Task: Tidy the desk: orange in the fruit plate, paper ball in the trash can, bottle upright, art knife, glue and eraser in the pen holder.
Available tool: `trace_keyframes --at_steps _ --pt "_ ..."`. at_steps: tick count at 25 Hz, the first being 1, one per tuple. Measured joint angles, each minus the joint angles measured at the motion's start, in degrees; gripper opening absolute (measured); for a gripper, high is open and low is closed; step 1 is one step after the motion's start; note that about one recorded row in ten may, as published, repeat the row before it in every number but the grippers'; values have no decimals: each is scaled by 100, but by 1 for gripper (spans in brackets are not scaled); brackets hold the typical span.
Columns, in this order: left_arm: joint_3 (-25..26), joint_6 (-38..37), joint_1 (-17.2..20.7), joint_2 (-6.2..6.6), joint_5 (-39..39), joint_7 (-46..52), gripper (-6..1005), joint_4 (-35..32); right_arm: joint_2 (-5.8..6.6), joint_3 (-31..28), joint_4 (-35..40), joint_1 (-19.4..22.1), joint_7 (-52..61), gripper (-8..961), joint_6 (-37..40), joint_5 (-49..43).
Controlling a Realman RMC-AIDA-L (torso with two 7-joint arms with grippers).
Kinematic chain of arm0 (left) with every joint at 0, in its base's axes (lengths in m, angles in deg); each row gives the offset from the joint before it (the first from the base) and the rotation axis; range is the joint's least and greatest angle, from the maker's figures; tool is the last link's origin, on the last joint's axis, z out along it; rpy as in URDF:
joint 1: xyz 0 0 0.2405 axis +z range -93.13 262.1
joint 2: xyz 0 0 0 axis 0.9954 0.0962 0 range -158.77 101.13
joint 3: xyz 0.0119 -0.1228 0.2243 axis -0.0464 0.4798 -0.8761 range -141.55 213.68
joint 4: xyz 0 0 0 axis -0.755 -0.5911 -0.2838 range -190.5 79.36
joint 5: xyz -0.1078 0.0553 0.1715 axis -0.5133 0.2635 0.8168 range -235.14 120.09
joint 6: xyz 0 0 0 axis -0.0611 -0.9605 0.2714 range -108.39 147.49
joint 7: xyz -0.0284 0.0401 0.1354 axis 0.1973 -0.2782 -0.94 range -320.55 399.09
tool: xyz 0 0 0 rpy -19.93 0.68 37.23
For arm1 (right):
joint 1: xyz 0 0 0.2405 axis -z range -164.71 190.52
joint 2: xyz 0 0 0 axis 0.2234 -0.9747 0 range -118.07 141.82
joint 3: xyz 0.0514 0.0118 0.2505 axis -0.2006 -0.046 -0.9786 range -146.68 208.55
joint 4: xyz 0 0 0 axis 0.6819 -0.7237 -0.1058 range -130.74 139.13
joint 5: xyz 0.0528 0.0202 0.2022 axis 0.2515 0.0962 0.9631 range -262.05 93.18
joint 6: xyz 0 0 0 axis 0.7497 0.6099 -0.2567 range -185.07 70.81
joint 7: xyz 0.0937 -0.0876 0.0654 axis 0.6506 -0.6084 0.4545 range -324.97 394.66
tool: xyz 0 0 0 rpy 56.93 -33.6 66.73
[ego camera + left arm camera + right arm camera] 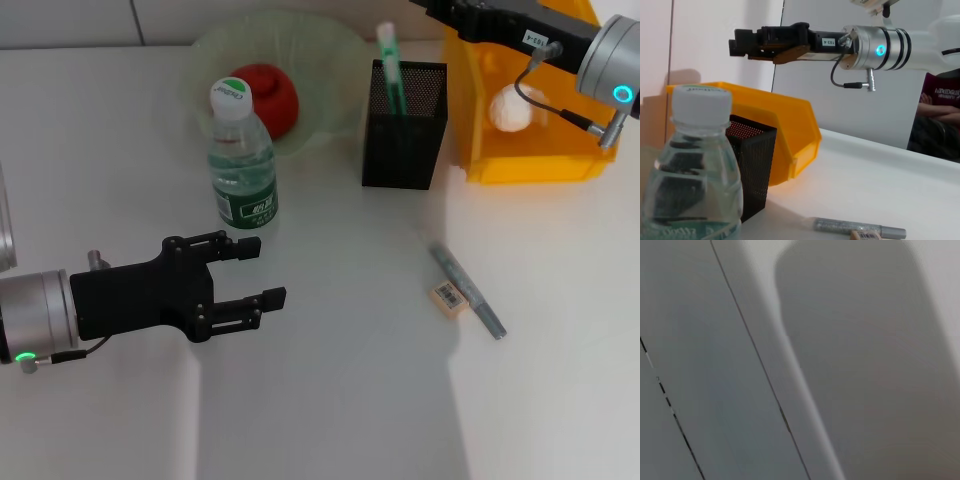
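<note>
The bottle (pixel 242 155) stands upright on the white desk (pixel 340 400), its white cap on top and a green label around its lower body, just in front of the pale green fruit plate (pixel 330 60). The orange (pixel 270 95), which looks red here, lies in that plate, partly hidden behind the bottle's cap. To the right of the plate stands the black mesh pen holder (pixel 405 125), with a green and white stick, apparently the glue (pixel 390 65), poking out of its top. Beside the holder, farther right, sits the yellow trash can (pixel 520 160), and the white paper ball (pixel 510 108) rests inside it. Nearer the front of the desk, the grey art knife (pixel 468 290) lies flat at a slant, and the eraser (pixel 450 298) lies touching or just beside it on its left side. The left gripper (pixel 258 271) hovers low over the desk, just in front of the bottle, with its black fingers spread apart and nothing between them. The right gripper (pixel 737 46) hangs in the air above the trash can; in the left wrist view its fingers look drawn together, holding nothing visible. The right wrist view shows only blurred grey surfaces.
</note>
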Motion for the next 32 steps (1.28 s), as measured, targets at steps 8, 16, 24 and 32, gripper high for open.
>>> trace_keyframes --at_steps 8,16,24,32 --pt "-6 -28 5 5 -1 6 714 -11 47 114 1734 351 1712 513 706 -1744" --pt "-3 -105 67 22 0 9 714 -32 177 -366 4796 -148 4171 736 3765 -4892" --pt "-15 -258 72 48 0 26 714 -24 285 220 4144 -1354 3568 796 6171 -7015" --pt "-32 -319 11 53 0 282 714 -39 -18 1101 3175 -1407 2524 794 5450 -7691"
